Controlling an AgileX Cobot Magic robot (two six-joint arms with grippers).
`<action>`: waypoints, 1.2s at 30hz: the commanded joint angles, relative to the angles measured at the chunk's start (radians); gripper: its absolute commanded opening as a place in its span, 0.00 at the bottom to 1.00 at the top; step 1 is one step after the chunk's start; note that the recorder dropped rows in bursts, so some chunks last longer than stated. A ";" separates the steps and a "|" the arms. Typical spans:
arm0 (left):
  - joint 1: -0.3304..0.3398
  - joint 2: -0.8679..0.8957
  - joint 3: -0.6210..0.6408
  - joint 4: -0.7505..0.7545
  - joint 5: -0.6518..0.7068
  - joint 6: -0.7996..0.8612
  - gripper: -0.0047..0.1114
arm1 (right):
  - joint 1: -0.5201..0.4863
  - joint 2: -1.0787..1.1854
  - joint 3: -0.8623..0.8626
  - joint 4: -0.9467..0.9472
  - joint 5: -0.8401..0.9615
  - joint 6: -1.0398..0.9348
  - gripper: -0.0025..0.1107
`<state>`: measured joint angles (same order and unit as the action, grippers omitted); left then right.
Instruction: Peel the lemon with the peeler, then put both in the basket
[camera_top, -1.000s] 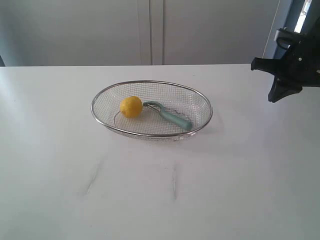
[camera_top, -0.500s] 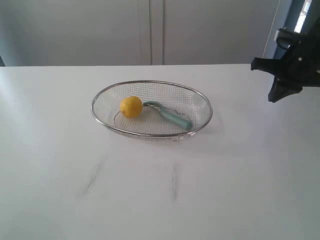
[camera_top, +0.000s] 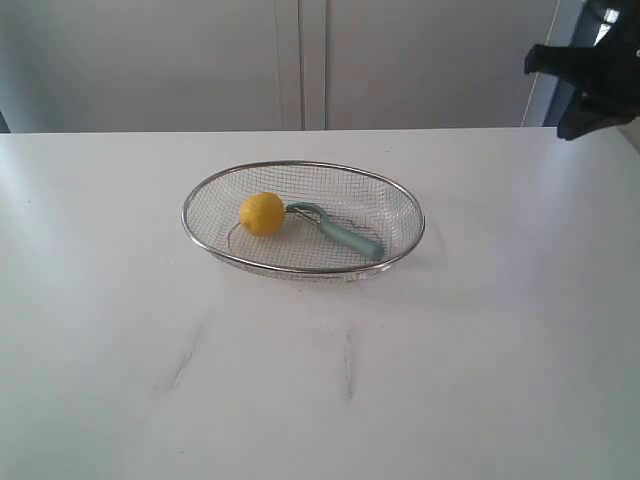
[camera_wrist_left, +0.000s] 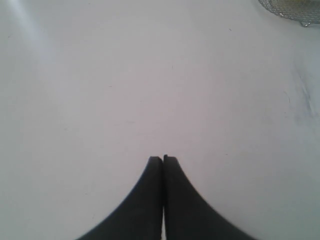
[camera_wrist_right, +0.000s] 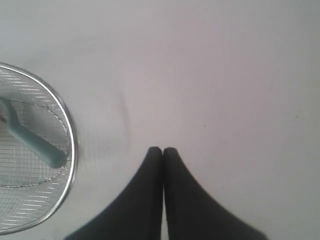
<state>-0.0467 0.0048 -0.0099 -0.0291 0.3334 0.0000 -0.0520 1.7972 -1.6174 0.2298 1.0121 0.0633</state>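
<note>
Two grippers: left gripper (camera_wrist_left: 163, 157) and right gripper (camera_wrist_right: 162, 149), fingers pressed together, empty, over the table (camera_top: 450, 330).
basket (camera_top: 300, 269): table centre; lemon (camera_top: 262, 213) inside toward 9 o'clock, peeler (camera_top: 340, 231) just beside it toward 3 o'clock.
right arm (camera_top: 590, 80): aloft, far side, 2 o'clock of basket.

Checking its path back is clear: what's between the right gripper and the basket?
Only bare white table, marked by a faint smudge, lies between the right gripper and the basket. The right wrist view shows this.

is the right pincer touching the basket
Apart. The right wrist view shows bare table between the shut right pincer and the basket.
</note>
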 joint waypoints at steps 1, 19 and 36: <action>0.002 -0.005 0.010 0.000 0.003 0.000 0.04 | -0.009 -0.104 0.026 -0.002 -0.036 -0.008 0.02; 0.002 -0.005 0.010 0.000 0.003 0.000 0.04 | -0.009 -0.557 0.351 -0.002 -0.133 -0.008 0.02; 0.002 -0.005 0.010 0.000 0.003 0.000 0.04 | -0.009 -0.908 0.516 -0.024 -0.131 -0.018 0.02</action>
<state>-0.0467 0.0048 -0.0099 -0.0291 0.3334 0.0000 -0.0520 0.9209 -1.1062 0.2270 0.8877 0.0595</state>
